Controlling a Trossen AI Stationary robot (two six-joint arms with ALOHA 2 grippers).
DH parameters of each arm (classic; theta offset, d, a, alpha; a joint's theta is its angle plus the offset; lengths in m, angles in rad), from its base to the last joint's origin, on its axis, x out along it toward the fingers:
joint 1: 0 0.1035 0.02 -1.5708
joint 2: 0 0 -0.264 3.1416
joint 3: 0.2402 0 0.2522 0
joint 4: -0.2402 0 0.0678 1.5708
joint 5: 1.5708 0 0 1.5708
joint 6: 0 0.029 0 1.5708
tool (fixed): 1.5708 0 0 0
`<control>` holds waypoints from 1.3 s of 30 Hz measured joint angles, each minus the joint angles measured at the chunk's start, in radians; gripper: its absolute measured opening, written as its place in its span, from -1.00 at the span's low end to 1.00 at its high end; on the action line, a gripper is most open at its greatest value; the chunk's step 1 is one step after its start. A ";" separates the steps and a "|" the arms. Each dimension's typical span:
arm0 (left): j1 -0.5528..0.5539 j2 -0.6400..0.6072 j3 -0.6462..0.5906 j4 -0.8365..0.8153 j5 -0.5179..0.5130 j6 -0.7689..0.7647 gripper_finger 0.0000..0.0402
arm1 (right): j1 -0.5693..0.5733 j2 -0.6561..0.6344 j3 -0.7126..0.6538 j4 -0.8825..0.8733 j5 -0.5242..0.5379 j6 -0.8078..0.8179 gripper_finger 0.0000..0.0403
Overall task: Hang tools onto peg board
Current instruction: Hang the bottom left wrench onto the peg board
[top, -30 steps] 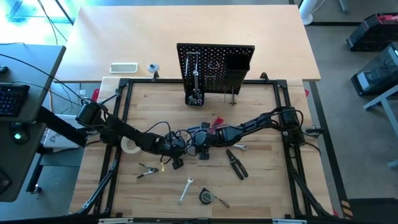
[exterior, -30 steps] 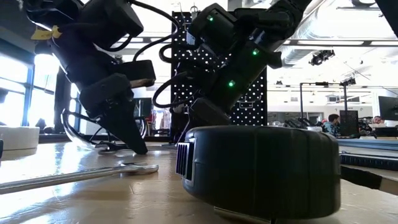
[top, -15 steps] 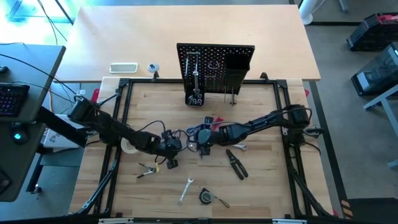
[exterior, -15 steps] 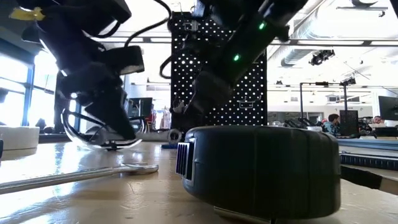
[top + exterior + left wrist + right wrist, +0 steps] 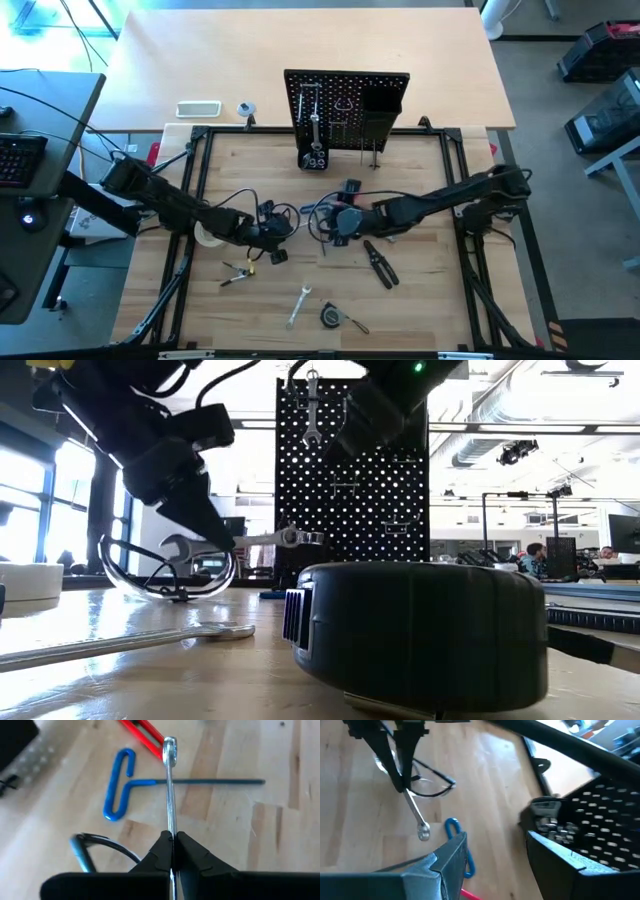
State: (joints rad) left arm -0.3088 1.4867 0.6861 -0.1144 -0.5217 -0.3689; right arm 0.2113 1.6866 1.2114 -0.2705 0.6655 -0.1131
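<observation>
Your left gripper point(image 5: 171, 851) has its fingers pressed together on a slim silver wrench point(image 5: 170, 785), pinching it near the middle so the shaft juts straight out past the fingertips; in the low view the same wrench point(image 5: 245, 541) is carried clear of the table, roughly level, with the ring end toward the peg board point(image 5: 352, 470). You can see from above that this gripper point(image 5: 277, 232) sits left of the table's middle, just beside the pale tape roll point(image 5: 208, 233). Below the held wrench lie the blue-handled hex key point(image 5: 121, 785) and a red-handled tool point(image 5: 145, 732), both flat on the wood, with the clear glasses point(image 5: 427, 782) close by. Your right gripper point(image 5: 330, 222) hangs near the centre, a short way from the left one, its fingers point(image 5: 449, 856) half open with nothing between them. The peg board point(image 5: 346, 105) stands upright at the far side of the table, a wrench point(image 5: 314, 125) already hung on its face. Nearer you, black-handled pliers point(image 5: 379, 262), another silver wrench point(image 5: 298, 305) and a dark tape measure point(image 5: 331, 316) rest on the table point(image 5: 420, 300), and a small pair of pliers point(image 5: 236, 274) lies below the left gripper
</observation>
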 joint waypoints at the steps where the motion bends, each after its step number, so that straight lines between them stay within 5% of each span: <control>1: 0.000 -0.006 0.000 0.001 -0.017 0.009 -1.00 | 0.007 -0.014 0.000 -0.015 0.020 0.000 -0.02; 11: 0.003 -0.135 0.001 0.082 -0.285 0.174 -1.00 | 0.057 -0.124 0.001 -0.213 0.133 0.118 -0.02; 20: 0.081 -0.299 0.002 0.285 -0.323 0.477 -1.00 | 0.112 -0.145 0.001 -0.389 0.166 0.274 -0.03; 28: 0.233 -0.404 0.002 0.457 -0.126 0.668 -1.00 | 0.179 -0.145 0.001 -0.476 0.199 0.400 -0.03; 39: 0.443 -0.427 0.002 0.587 0.200 0.743 -1.00 | 0.241 -0.145 0.001 -0.590 0.227 0.562 -0.03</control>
State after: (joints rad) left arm 0.1345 1.0592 0.6880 0.4728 -0.3212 0.3737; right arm 0.4518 1.5417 1.2125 -0.8607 0.8928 0.4487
